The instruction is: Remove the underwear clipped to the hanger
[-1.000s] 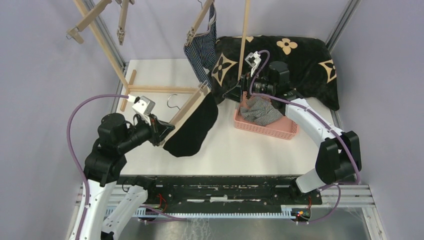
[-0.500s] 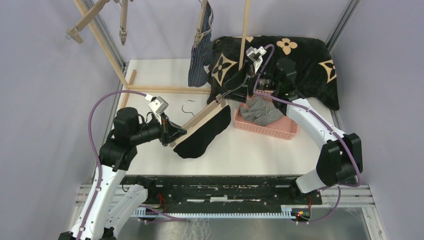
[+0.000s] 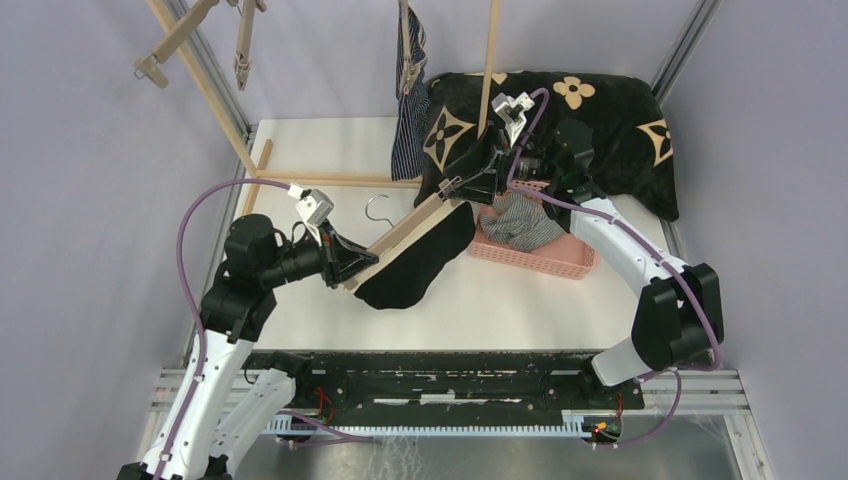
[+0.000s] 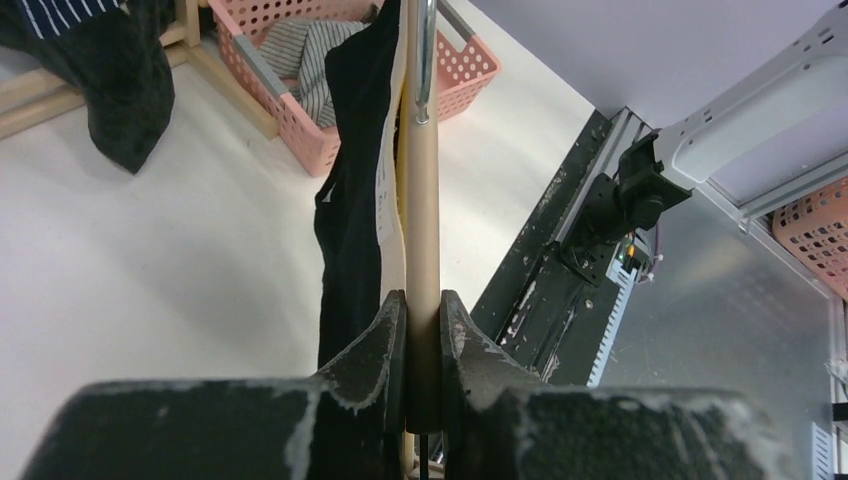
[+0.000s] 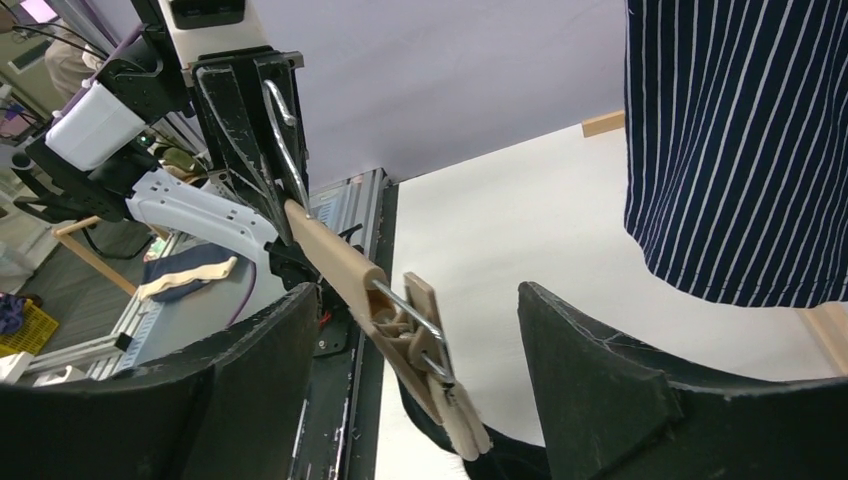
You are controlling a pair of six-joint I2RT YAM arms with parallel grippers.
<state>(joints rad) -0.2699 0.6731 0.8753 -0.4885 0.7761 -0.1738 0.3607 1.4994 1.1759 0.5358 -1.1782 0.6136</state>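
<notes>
Left gripper (image 4: 422,310): nearest the bases and well left of the pink perforated plastic basket (image 3: 530,262). Its jaws are clamped on the near end of the pale wooden clip hanger (image 3: 405,232), probably to hold the bar steady while the other arm works.

Hanger: slants from that grip up towards the basket's left corner, metal hook on the side away from the basket.

Black boxer shorts with beige waistband (image 3: 420,262): clipped under the hanger, just left of the basket. The cloth sags to the white table, so it looks like the pair now in hand.

Grey-white fine-striped boxer shorts (image 3: 520,222): lying crumpled inside the basket, free of any clip.

Right gripper (image 5: 415,330): at the basket's far left corner. Its jaws stand wide apart on either side of the hanger's far wooden clip (image 5: 425,340), touching nothing and placed to squeeze it, I judge.

Dark navy thin-striped boxer shorts (image 3: 410,110): hanging beyond the basket to its left, not yet removed.

Black flower-patterned blanket (image 3: 610,130): behind the basket.
</notes>
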